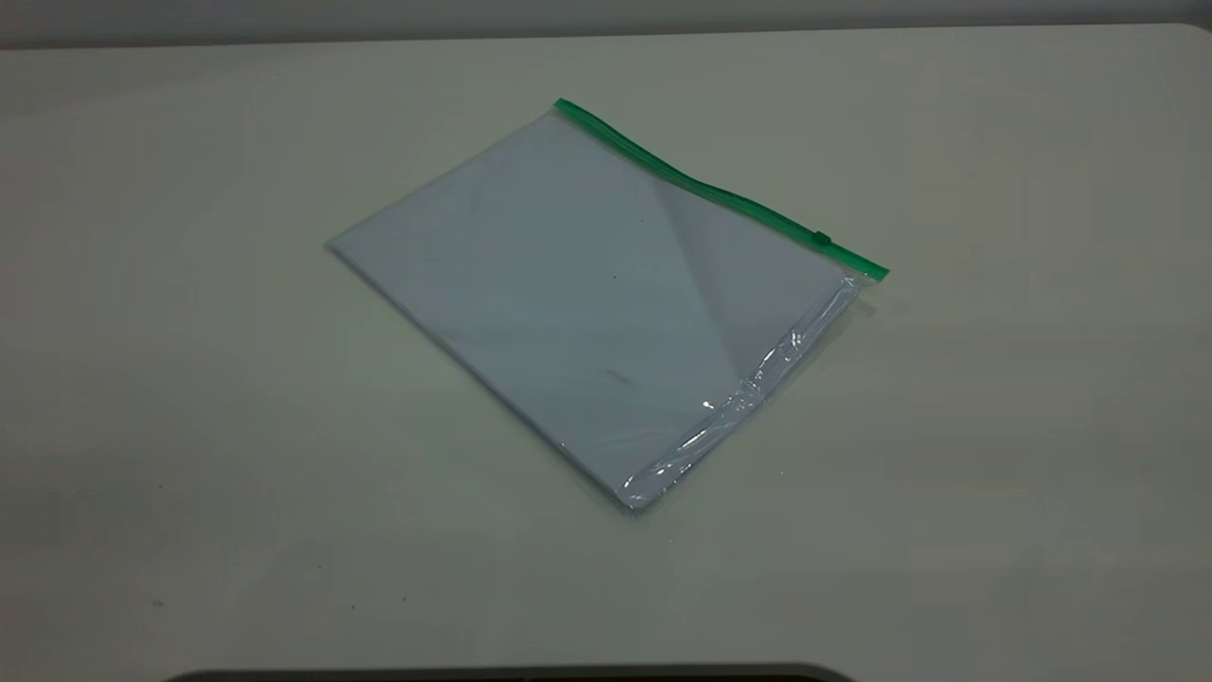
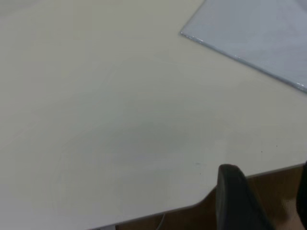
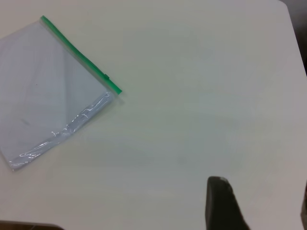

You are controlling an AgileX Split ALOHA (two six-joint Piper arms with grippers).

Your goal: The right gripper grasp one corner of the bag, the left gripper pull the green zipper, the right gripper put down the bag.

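From where I sit neither arm shows in the outside view; both are parked back at the near edge of the counter (image 1: 189, 379), well apart from the bag (image 1: 578, 303). The left hand (image 2: 268, 201) shows one dark finger (image 2: 235, 196) and the edge of another, with a gap between, so I read it as spread and holding nothing; the right hand (image 3: 259, 206) looks the same, spread and empty. The bag lies flat near the middle of the counter, turned on a diagonal, one corner pointing at me. Its crinkled clear side edge runs from that corner back to the right. Farther off is the zipper (image 1: 701, 185), along the far right edge, with the slider (image 1: 821, 238) close to its right end. My worry is the first grab: the plastic lies flush on the counter, so the right hand may skate over the corner or push the whole bag away. If it catches only the thin film, that could slip out once the left hand drags the slider. The slider is small, so a slightly off approach would miss it.
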